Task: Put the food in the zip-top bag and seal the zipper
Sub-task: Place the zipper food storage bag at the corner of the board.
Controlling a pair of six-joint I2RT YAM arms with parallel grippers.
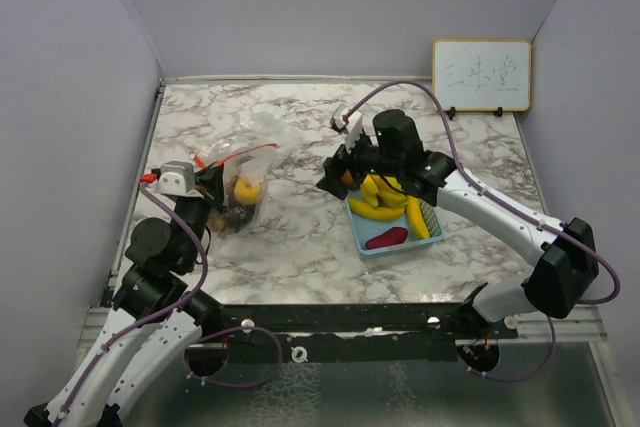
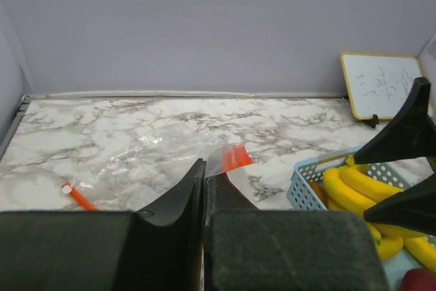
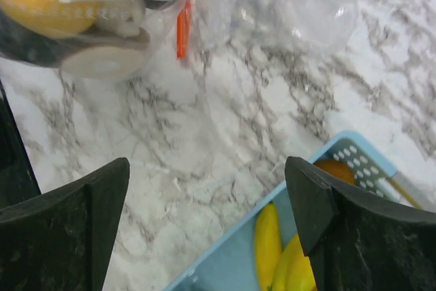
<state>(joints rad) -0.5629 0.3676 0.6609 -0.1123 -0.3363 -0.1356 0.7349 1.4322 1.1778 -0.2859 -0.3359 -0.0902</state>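
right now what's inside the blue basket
In the basket: yellow bananas, a magenta piece, an orange piece at one corner. Anything under the bananas is covered.

Clear zip-top bag (image 1: 243, 159) holds yellow and dark pieces (image 1: 245, 193); yellow bananas (image 1: 380, 203) and magenta tuber (image 1: 386, 238) lie in blue basket (image 1: 400, 250).

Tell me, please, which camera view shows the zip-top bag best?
The top external view: it shows most of the bag hanging from the left gripper with food inside. The left wrist view catches only clear film and a red zipper strip; the right wrist view shows just the filled part along the frame's top.
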